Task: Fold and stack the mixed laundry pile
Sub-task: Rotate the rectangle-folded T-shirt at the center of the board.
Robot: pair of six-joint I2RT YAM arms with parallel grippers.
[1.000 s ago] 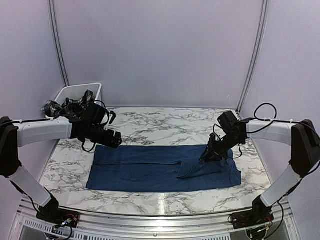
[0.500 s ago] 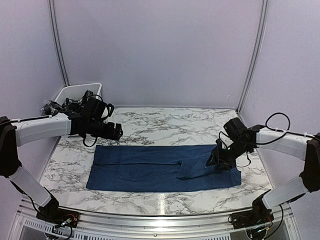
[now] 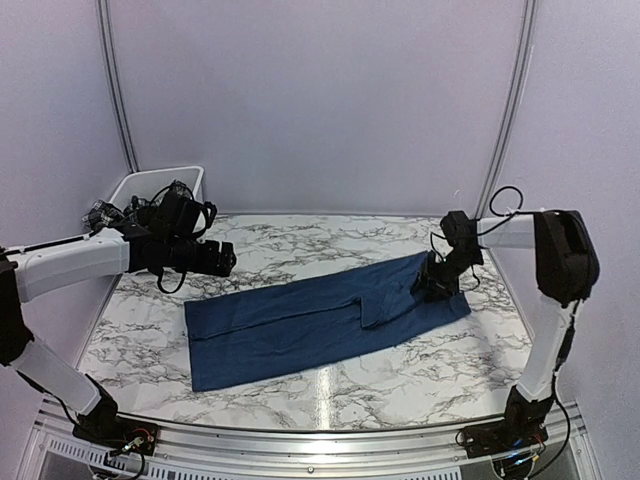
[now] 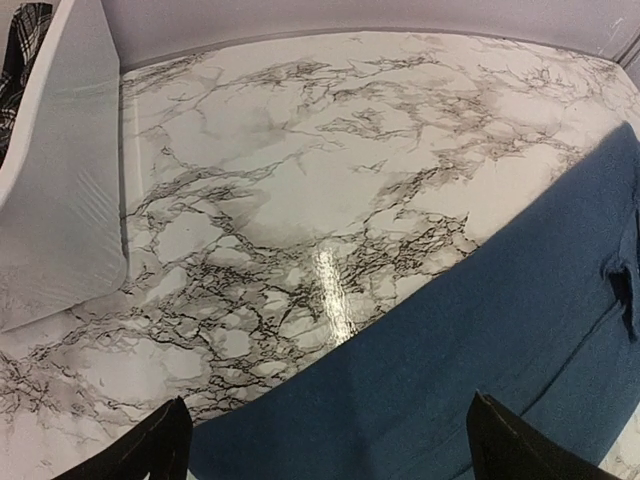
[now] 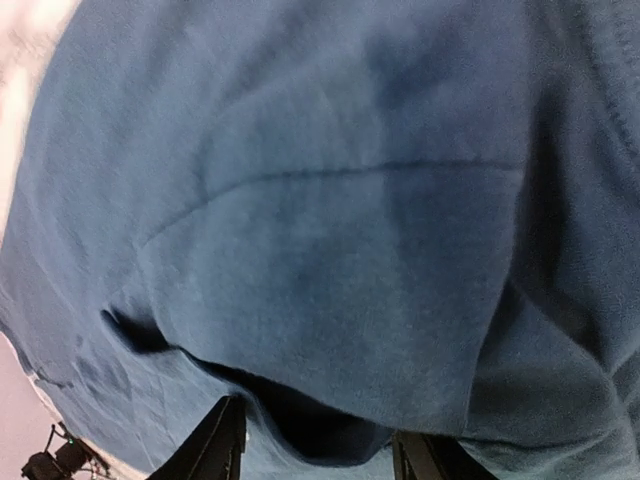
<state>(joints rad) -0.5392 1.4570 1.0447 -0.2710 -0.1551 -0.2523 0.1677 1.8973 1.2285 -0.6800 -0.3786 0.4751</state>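
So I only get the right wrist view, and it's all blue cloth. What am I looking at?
Observer: A navy t-shirt, lying as a long slanted strip across a marble table.
Operator: Is the other arm on it too?
Observer: No. The left gripper hovers open near the shirt's far left edge, holding nothing.
Operator: Any more laundry around?
Observer: Yes, a plaid garment spills from a white bin at the far left corner.
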